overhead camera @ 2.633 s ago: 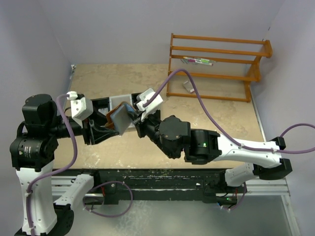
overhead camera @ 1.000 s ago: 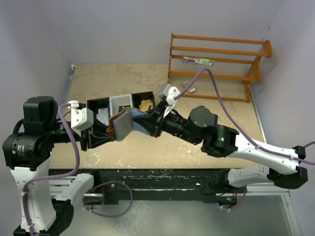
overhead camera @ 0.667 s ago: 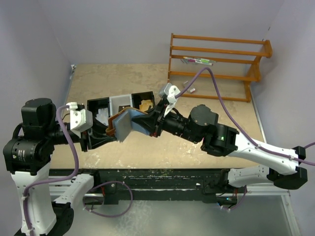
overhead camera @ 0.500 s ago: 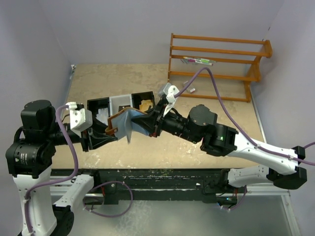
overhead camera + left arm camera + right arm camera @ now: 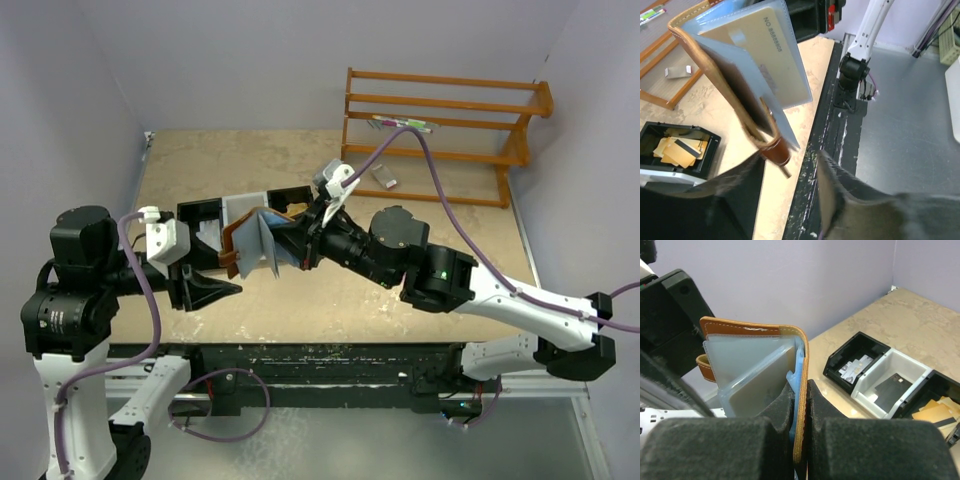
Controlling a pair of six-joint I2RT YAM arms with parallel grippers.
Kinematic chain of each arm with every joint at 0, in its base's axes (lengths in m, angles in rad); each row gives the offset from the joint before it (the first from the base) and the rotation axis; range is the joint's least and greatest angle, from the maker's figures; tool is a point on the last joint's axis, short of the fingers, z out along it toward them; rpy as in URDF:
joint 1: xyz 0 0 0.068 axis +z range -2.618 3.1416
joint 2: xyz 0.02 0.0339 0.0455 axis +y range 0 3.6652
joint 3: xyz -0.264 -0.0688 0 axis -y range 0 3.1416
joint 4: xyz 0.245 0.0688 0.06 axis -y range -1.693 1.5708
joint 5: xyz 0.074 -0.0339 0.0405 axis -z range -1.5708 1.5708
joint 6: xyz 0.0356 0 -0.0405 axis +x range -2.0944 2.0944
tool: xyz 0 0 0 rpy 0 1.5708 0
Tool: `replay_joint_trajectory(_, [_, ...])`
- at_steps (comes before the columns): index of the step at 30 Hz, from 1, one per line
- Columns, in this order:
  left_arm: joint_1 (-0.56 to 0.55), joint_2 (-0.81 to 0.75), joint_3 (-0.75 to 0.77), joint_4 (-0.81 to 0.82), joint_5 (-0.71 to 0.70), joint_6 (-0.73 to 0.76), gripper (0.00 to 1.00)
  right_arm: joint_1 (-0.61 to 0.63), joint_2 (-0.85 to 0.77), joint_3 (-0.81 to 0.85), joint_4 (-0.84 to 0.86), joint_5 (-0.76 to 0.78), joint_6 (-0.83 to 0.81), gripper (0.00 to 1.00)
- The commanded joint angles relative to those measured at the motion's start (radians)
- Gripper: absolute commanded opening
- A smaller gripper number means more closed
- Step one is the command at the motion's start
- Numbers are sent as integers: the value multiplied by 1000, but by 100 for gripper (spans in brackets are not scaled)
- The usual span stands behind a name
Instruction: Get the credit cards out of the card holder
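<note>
High above the left part of the surface, the left hand hangs with its fingers spread and nothing between them. It sits just left of the card holder and does not touch it. The card holder is held in the air above the surface, folded open, with its clear sleeves fanned out toward the left arm. Its snap tab hangs from the lower corner. The credit cards remain inside the sleeves; a pale tan one with a printed number faces the left wrist camera. The right hand is clamped tight on the holder's brown cover, with the cover edge pinched between both fingers. Behind the holder lies a three-part tray, and orange-yellow pieces fill one black compartment. At the far right stands a wooden rack with markers on a shelf.
</note>
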Motion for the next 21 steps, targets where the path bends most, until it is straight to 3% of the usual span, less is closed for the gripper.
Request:
replay_joint_trajectory(1, [-3, -35, -47, 136, -4, -98, 59, 12, 8, 66, 6, 73, 15, 0])
replay_joint_trajectory(9, [-2, -41, -101, 258, 32, -205, 60, 60, 49, 119, -26, 188, 6, 0])
replay_joint_trajectory(21, [-2, -62, -156, 366, -61, -276, 62, 71, 56, 118, -3, 212, 7, 0])
